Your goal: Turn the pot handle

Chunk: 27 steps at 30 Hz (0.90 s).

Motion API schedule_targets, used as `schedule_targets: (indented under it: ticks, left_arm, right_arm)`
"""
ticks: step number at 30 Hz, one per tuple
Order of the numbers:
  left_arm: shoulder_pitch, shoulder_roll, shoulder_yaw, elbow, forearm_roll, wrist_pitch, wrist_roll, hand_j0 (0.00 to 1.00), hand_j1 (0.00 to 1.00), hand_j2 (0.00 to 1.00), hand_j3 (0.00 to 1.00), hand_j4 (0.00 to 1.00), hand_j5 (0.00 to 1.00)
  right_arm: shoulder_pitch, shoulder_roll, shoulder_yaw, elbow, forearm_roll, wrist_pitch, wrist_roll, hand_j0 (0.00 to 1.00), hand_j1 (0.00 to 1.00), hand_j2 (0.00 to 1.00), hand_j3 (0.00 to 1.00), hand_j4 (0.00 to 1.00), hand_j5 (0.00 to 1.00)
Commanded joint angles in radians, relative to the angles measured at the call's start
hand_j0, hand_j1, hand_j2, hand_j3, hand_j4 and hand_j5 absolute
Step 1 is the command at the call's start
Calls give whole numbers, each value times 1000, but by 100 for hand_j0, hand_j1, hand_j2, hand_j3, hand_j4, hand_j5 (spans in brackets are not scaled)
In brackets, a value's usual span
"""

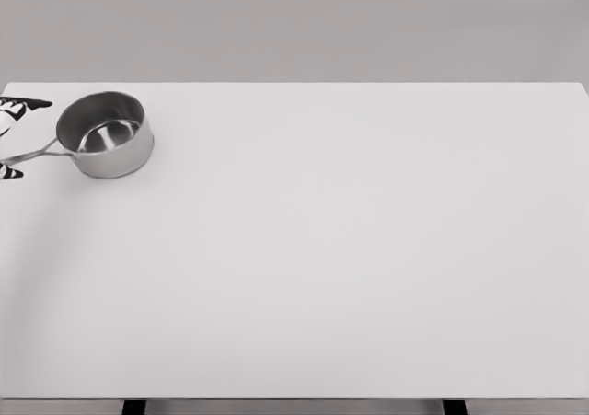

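We saw the steel pot (109,135) sitting upright at the far left of the white table (350,268), empty, with its thin handle (39,153) pointing left toward the table's edge. At that edge only dark fingertips (23,104) of the left hand (13,139) showed, one tip above the handle and another below its end, spread apart; whether any touched the handle we could not tell, since most of the hand lay outside the picture. The right hand was not visible. We judged the step to be the reach or first contact at the handle. The next move would call for a firm hold or push on the handle's end, swinging it round while the pot stayed upright on the table.
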Motion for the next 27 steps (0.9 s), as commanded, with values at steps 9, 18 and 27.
schedule_targets:
  ticks: [9,18,27]
  left_arm:
    - [-9,-1,-7,28,6,2,1,100,100,100,100,100,100]
    - [-37,-2,-10,83,6,2,1,100,100,100,100,100,100]
    - [-55,-7,-10,102,6,2,1,100,100,100,100,100,100]
  right_arm:
    - [0,0,0,0,0,0,0,100,100,100,100,100,100]
    - [0,0,1,0,0,0,0,100,100,100,100,100,100]
    - [0,0,0,0,0,0,0,100,100,100,100,100,100]
